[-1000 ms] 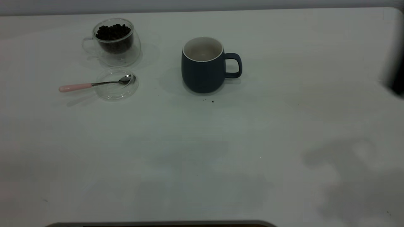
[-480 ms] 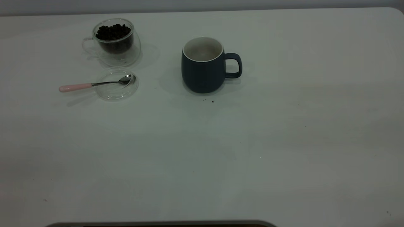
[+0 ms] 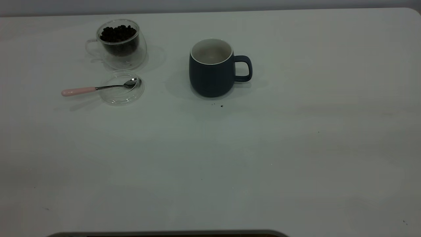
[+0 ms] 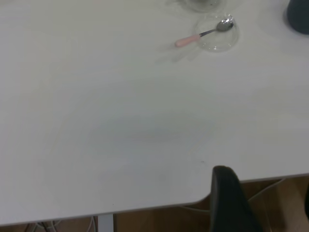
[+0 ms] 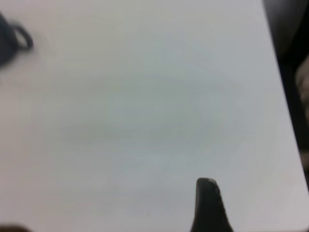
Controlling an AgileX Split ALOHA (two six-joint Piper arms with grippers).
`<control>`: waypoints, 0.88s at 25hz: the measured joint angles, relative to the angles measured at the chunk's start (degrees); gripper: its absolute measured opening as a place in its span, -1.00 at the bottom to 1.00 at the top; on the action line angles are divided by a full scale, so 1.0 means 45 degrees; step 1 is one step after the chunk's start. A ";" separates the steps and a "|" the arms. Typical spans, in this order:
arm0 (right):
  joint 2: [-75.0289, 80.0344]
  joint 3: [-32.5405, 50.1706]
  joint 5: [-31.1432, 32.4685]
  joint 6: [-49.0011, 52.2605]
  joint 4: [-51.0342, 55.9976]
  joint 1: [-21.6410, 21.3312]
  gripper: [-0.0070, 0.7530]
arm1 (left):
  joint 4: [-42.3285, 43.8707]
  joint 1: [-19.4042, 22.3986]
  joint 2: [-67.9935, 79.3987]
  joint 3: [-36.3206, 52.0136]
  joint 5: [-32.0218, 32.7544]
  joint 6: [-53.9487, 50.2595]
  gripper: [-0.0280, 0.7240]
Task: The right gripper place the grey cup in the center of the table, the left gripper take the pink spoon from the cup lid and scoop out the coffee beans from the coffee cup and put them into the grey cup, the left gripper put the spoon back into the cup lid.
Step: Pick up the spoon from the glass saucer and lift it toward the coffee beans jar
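Observation:
The grey cup [image 3: 212, 69] stands upright near the table's [image 3: 210, 158] middle, handle to the right, empty inside. It also shows in the right wrist view [image 5: 8, 36] and the left wrist view [image 4: 299, 14]. The coffee cup [image 3: 120, 42] with coffee beans [image 3: 117, 33] stands at the far left. In front of it lies the cup lid [image 3: 121, 88] with the pink spoon [image 3: 98, 88] resting in it, handle pointing left. My left gripper [image 4: 265, 203] hovers open over the table's edge, far from the spoon [image 4: 203, 35]. My right gripper [image 5: 258, 208] is open, empty, far from the cup.
A few dark specks [image 3: 221, 106] lie just in front of the grey cup. The table's right edge [image 5: 285, 96] runs past my right gripper. Wooden floor [image 4: 280, 193] shows below the table edge under my left gripper.
The dark shape of the right arm at the exterior view's right edge, and its shadow on the table, have gone from view. The cups, lid and spoon have not moved.

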 joint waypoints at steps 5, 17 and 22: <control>-0.0630 0.0000 0.0163 0.0000 0.0000 -0.0011 0.42 | 0.0000 0.0000 0.0000 0.0000 0.0000 0.0000 0.23; -0.0655 0.0108 0.0205 0.0000 0.0000 -0.0011 0.42 | 0.0000 0.0000 0.0000 0.0000 0.0000 0.0000 0.23; -0.0693 0.0108 0.0210 0.0000 0.0000 -0.0011 0.42 | 0.0000 0.0000 0.0000 0.0000 -0.0107 0.0000 0.23</control>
